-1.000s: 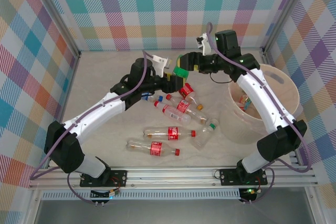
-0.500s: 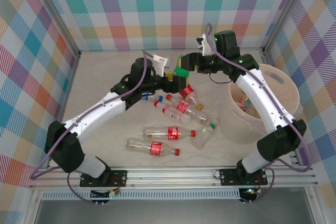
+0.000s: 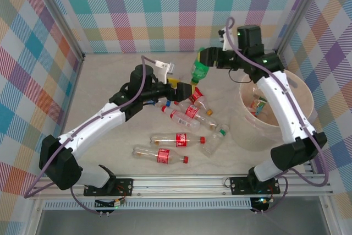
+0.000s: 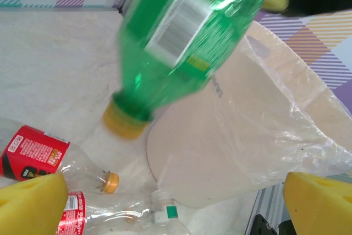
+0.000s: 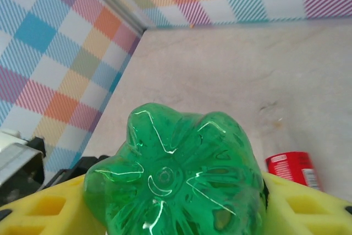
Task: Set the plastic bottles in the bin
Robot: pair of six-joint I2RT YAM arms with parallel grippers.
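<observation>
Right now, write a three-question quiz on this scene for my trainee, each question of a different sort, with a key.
1. True or false: the green bottle is held by the left claw.
2. Which way does the green bottle's cap point? A) up at the ceiling B) down toward the table C) flat along the table
3. Fill in: the left claw's jaws stand ____.

Key:
1. False. The right claw grips it by the base, lifted off the table.
2. B
3. Open, with nothing between them.
</observation>
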